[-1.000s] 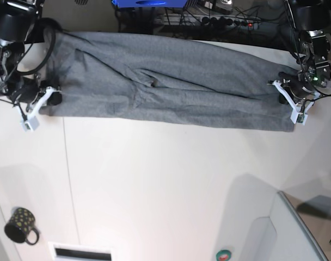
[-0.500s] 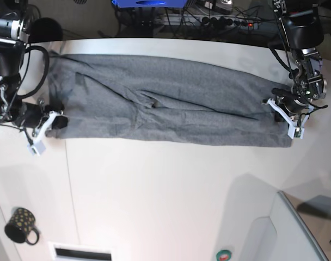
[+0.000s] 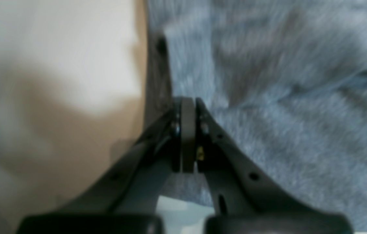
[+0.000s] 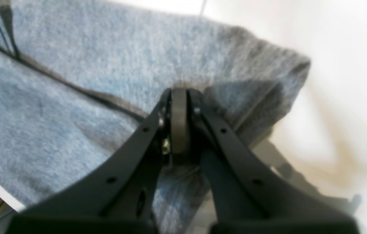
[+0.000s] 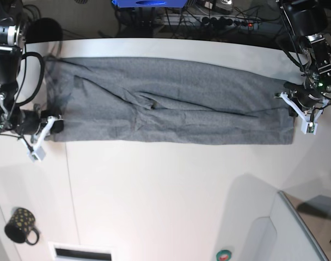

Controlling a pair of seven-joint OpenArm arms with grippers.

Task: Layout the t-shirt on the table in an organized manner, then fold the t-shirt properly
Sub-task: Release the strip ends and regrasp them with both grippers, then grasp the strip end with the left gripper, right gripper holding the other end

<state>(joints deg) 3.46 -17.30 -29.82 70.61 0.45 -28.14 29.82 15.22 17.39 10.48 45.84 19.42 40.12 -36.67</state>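
The heather-grey t-shirt [image 5: 171, 103] lies stretched in a long band across the far part of the white table [image 5: 165, 190]. My left gripper [image 5: 294, 106] is at the band's right end in the base view, and its jaws are pressed together on the t-shirt [image 3: 284, 107] edge in the left wrist view [image 3: 188, 101]. At the other end my right gripper [image 5: 52, 126] pinches a bunched corner of the t-shirt [image 4: 72, 84]; its jaws [image 4: 179, 92] are shut there too. A few creases run through the middle of the cloth.
A black dotted mug [image 5: 21, 225] stands near the front left corner. A grey-white bin [image 5: 296, 234] fills the front right. A white slotted piece [image 5: 81, 252] and a small round token [image 5: 224, 254] lie at the front edge. Cables and a power strip [image 5: 209, 19] run behind the table.
Both grippers have drawn the t-shirt toward the near side. The band now lies flatter and wholly on the table, and the right gripper has come nearer.
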